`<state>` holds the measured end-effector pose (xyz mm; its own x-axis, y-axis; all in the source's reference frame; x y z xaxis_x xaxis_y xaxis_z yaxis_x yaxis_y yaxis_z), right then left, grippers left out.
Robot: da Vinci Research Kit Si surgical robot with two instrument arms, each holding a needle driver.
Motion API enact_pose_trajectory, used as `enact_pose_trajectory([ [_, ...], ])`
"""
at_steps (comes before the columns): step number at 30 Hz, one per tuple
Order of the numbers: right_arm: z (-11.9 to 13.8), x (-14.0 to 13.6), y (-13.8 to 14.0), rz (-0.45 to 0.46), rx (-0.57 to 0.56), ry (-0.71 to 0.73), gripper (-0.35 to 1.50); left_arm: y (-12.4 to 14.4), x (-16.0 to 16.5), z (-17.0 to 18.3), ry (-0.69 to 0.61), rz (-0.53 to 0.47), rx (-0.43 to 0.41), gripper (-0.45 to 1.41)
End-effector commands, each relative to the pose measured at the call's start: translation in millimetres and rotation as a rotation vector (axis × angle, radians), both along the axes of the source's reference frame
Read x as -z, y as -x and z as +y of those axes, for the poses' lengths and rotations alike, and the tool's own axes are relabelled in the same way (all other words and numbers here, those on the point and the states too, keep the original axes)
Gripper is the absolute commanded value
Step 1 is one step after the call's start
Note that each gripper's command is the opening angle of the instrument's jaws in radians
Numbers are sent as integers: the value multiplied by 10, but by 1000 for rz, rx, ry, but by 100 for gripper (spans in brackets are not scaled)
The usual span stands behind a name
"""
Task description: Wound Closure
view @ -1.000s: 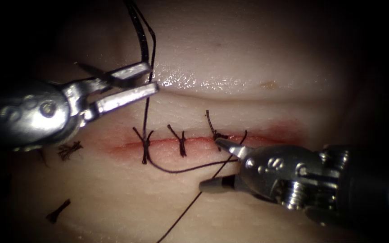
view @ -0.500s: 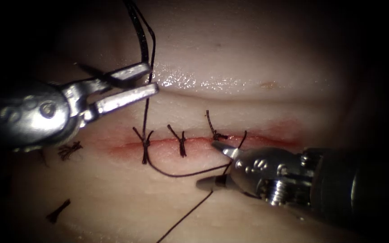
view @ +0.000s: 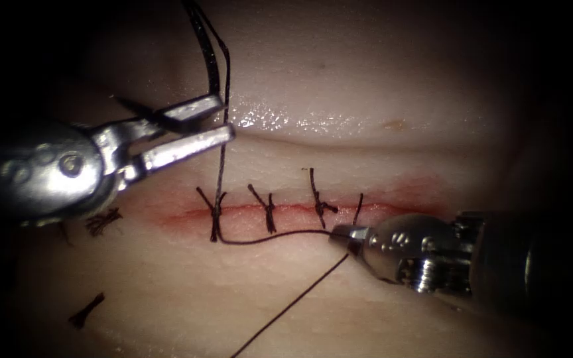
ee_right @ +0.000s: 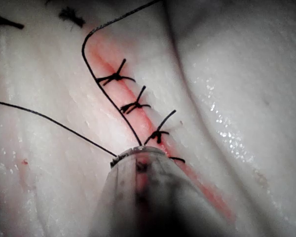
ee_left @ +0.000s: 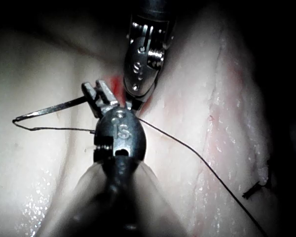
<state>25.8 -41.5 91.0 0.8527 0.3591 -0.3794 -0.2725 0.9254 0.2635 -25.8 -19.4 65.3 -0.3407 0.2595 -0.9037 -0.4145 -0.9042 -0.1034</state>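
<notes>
My left tool hovers above the left end of the cut, shut on the curved needle. The needle is clear of the tissue, its long part sticking out from the jaws toward the thread end. Black thread runs from the needle past the leftmost of three knotted stitches to my right tool. That tool is shut on the thread just below the cut's right half. A second strand trails down from it. The first strand rises past the left jaws.
Two cut thread ends lie on the tissue at lower left. A wet, shiny fold crosses above the cut. Red fluid stains the cut's right end, where thread crosses the cut.
My right tool's jaws, open a second ago, have closed on the thread and shifted right, drawing the slack loop below the cut flatter. The left tool has held still.
</notes>
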Motion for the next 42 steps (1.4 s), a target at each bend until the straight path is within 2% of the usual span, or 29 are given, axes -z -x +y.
enact_pose_trajectory([
  [1,-3,5,-6,21,12,9,-35,6,-6,-3,-1,-2,0,-45],
  [9,-9,48,-6,99,21,40,-35,7,-6,-3,0,-1,0,-45],
  [18,-41,115,-1,190,10,35,-35,11,-13,-3,1,-5,-12,-45],
  [28,-63,184,-2,289,17,26,-35,28,-59,0,11,-5,-69,-45],
  [33,-80,221,-11,354,39,11,-35,31,-82,4,22,-3,-81,-45],
  [35,-92,247,-22,405,52,2,-35,29,-94,6,31,0,-94,-45],
  [38,-101,272,-39,468,59,-4,-35,29,-103,6,33,9,-103,-45],
  [42,-102,290,-59,515,58,10,-35,29,-108,6,25,7,-101,-45],
])
